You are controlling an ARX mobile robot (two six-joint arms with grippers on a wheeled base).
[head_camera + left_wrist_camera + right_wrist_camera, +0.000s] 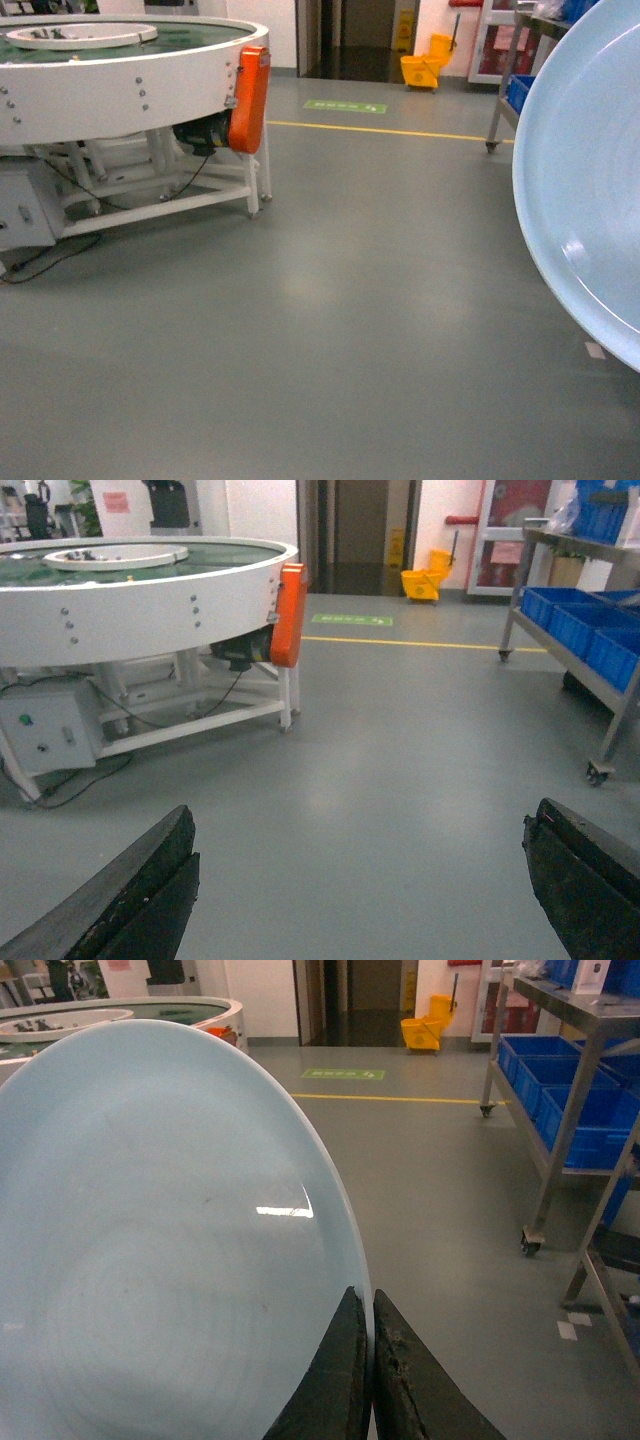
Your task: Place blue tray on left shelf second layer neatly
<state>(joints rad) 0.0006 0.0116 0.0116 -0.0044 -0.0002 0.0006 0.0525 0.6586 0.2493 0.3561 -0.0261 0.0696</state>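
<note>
The blue tray [170, 1250] is a round, pale sky-blue glossy dish held on edge, filling the left of the right wrist view. It also shows large at the right edge of the head view [590, 190]. My right gripper [372, 1310] is shut on the tray's rim, one finger on each face. My left gripper [360, 880] hangs open above the bare grey floor, with nothing between its fingers [130, 890]. A grey steel shelf [585, 670] holding blue crates stands at the right. I cannot tell which rack is the left shelf.
A large white round conveyor machine [120, 70] with an orange guard [250, 98] stands at the left. A yellow mop bucket [425, 65] sits by the far doorway. A yellow floor line [380, 130] crosses ahead. A second rack's legs [600, 1270] stand near right.
</note>
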